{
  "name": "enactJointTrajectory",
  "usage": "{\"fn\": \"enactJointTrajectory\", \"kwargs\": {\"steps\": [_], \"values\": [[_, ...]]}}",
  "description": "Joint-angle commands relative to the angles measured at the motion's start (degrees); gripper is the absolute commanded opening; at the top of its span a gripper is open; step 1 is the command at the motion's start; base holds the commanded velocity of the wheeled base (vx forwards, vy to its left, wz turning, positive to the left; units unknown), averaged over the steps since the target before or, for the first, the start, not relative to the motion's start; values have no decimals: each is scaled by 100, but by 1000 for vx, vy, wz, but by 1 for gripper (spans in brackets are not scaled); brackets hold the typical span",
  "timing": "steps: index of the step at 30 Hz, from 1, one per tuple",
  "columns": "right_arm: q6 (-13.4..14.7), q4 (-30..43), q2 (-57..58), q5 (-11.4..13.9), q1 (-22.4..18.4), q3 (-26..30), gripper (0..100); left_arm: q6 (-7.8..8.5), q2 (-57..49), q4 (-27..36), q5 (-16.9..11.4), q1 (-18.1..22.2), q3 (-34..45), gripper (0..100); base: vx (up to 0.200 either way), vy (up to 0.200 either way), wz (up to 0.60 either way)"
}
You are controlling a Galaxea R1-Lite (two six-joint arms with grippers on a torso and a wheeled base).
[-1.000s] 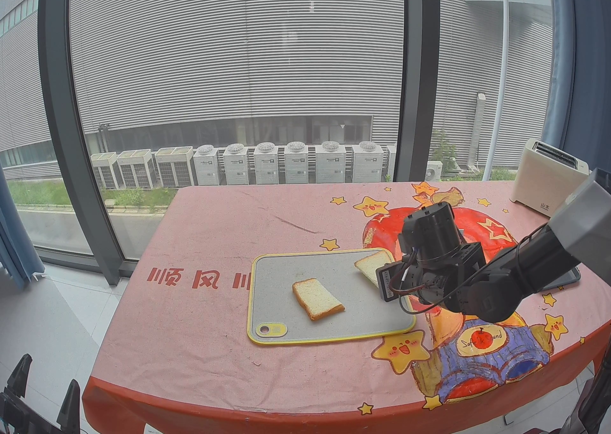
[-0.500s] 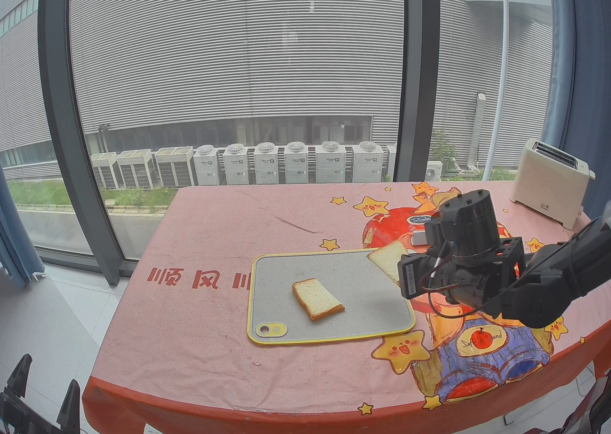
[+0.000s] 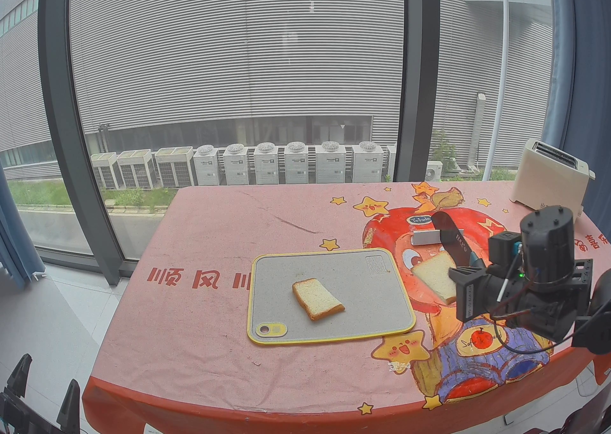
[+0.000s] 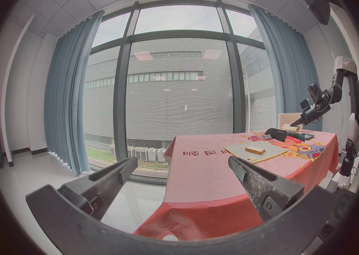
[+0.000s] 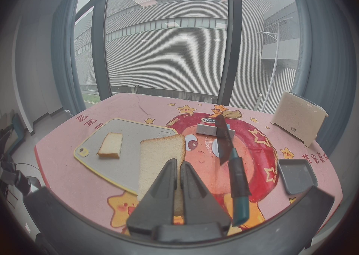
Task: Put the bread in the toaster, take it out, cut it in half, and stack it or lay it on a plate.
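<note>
Bread half (image 3: 435, 273) hangs pinched between the closed fingers of the right gripper (image 5: 178, 166). It is above the table (image 3: 223, 219), just past the right edge of the cutting board (image 3: 356, 321) and close beside the knife (image 3: 455, 238). A second ago this piece was low over the board's far right corner; the arm has since lifted it and carried it rightward, off the board. The second half (image 3: 317, 298) lies flat in the middle of the board, unmoved. With the slice in two pieces, the cutting looks done, and this is probably the carry toward the plate (image 5: 297, 175), a dark square dish near the table's front right corner. The toaster (image 3: 550, 181) stands at the far right corner. The left gripper (image 4: 182, 162) is well away from the table, off its front left corner, fingers spread wide and holding nothing. From the head camera the right arm covers the plate. The gripper's fingers hide the lower part of the held piece, so how deep the grip goes is unclear. The toaster's slots are too small to tell whether they are empty
</note>
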State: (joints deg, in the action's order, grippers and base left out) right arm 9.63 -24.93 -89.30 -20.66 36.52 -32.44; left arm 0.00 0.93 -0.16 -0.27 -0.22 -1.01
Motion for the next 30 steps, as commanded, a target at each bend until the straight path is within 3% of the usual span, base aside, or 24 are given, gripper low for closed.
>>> {"fn": "enactJointTrajectory", "kwargs": {"steps": [1, 12, 30], "values": [[-5, -3, 826, -8, 30, 484, 0, 0, -93, -2, 0, 4, 101, 100, 0, 0, 0], [-5, 85, 1767, 62, 74, 941, 0, -35, -93, 7, 36, 4, 101, 100, 0, 0, 0], [21, -21, 1863, -236, -93, 1082, 0, -18, -93, 7, 44, 4, 101, 100, 0, 0, 0]]}}
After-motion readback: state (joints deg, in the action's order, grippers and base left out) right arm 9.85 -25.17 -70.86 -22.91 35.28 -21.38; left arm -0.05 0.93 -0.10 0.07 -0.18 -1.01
